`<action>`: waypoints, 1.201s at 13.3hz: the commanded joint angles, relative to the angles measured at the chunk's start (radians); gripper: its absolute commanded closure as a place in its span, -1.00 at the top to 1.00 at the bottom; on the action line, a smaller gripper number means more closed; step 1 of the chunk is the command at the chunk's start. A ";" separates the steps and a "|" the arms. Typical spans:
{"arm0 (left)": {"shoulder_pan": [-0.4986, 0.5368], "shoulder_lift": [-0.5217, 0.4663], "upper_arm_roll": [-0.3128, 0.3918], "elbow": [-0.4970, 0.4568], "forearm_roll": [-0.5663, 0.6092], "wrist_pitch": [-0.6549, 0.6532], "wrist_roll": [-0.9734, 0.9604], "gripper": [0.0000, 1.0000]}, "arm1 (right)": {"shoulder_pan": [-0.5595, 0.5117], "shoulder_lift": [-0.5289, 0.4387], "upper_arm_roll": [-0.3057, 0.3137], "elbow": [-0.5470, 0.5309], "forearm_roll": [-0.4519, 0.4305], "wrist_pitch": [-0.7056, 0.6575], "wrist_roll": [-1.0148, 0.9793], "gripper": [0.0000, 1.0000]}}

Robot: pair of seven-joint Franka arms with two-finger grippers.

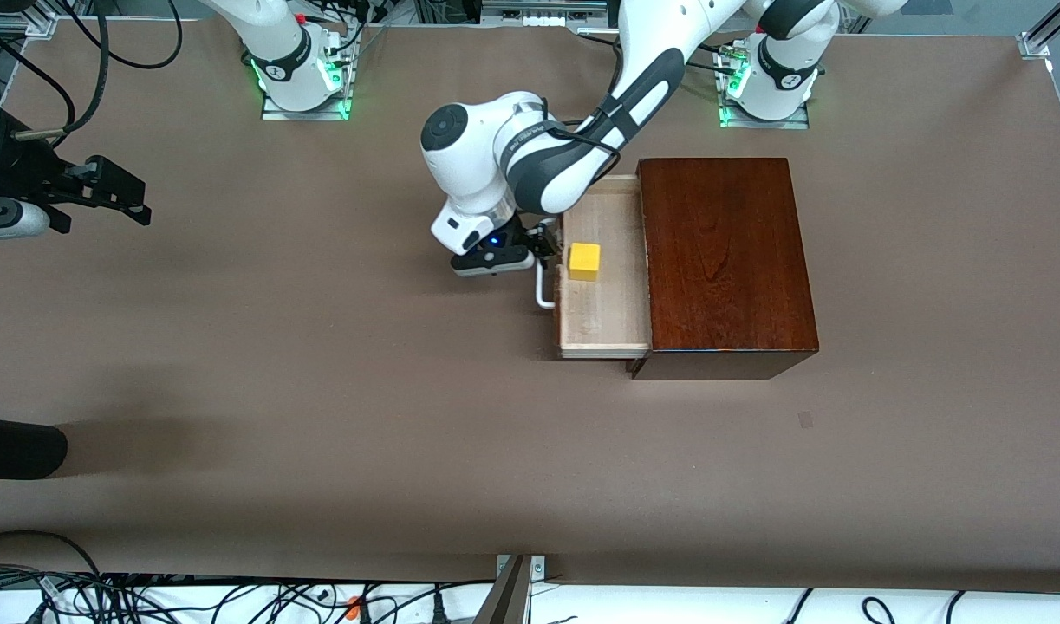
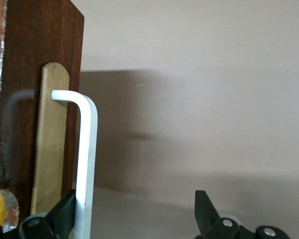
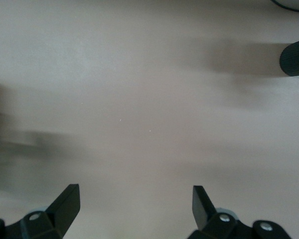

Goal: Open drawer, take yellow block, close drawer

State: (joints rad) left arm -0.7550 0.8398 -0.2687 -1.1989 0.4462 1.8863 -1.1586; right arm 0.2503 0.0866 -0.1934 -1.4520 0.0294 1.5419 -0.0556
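- Dark reddish-brown wooden box's pale-lined drawer (image 1: 603, 286) stands pulled out; left gripper (image 1: 543, 250), fingers spread, sits at its white loop handle (image 1: 543, 290).
- Next (likely): grasp the small bright yellow block (image 1: 584, 261).
- Right gripper (image 1: 118, 195) waits, released, over bare table.

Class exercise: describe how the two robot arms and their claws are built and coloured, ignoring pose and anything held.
Both arms are glossy white with dark grey-black joint bands; green lights glow at their bases. The left claw has a white housing, a small blue light, a black cable along the arm, and black wedge-shaped fingers. The right claw is black.
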 commanded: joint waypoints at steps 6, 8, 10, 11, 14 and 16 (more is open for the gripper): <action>0.012 -0.074 -0.023 0.062 -0.102 -0.080 0.057 1.00 | -0.002 -0.002 0.003 0.005 -0.006 -0.011 -0.001 1.00; 0.051 -0.172 -0.023 0.055 -0.179 -0.139 0.111 1.00 | 0.000 -0.002 0.003 0.005 -0.006 -0.009 -0.003 1.00; 0.121 -0.270 -0.023 0.053 -0.253 -0.228 0.175 1.00 | 0.001 -0.002 0.003 0.005 -0.003 -0.008 -0.001 1.00; 0.182 -0.330 -0.023 0.032 -0.303 -0.266 0.233 1.00 | 0.003 -0.002 0.003 0.005 -0.003 -0.006 -0.003 1.00; 0.402 -0.552 -0.023 -0.141 -0.391 -0.322 0.431 1.00 | 0.004 -0.002 0.003 0.005 -0.005 0.001 -0.003 1.00; 0.514 -0.663 -0.023 -0.252 -0.399 -0.335 0.511 1.00 | 0.010 0.007 0.012 0.005 -0.014 0.009 -0.001 1.00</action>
State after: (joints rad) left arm -0.3358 0.3282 -0.2773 -1.2536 0.0807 1.5343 -0.7194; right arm 0.2538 0.0869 -0.1901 -1.4520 0.0294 1.5452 -0.0559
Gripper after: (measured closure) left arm 0.000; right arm 0.000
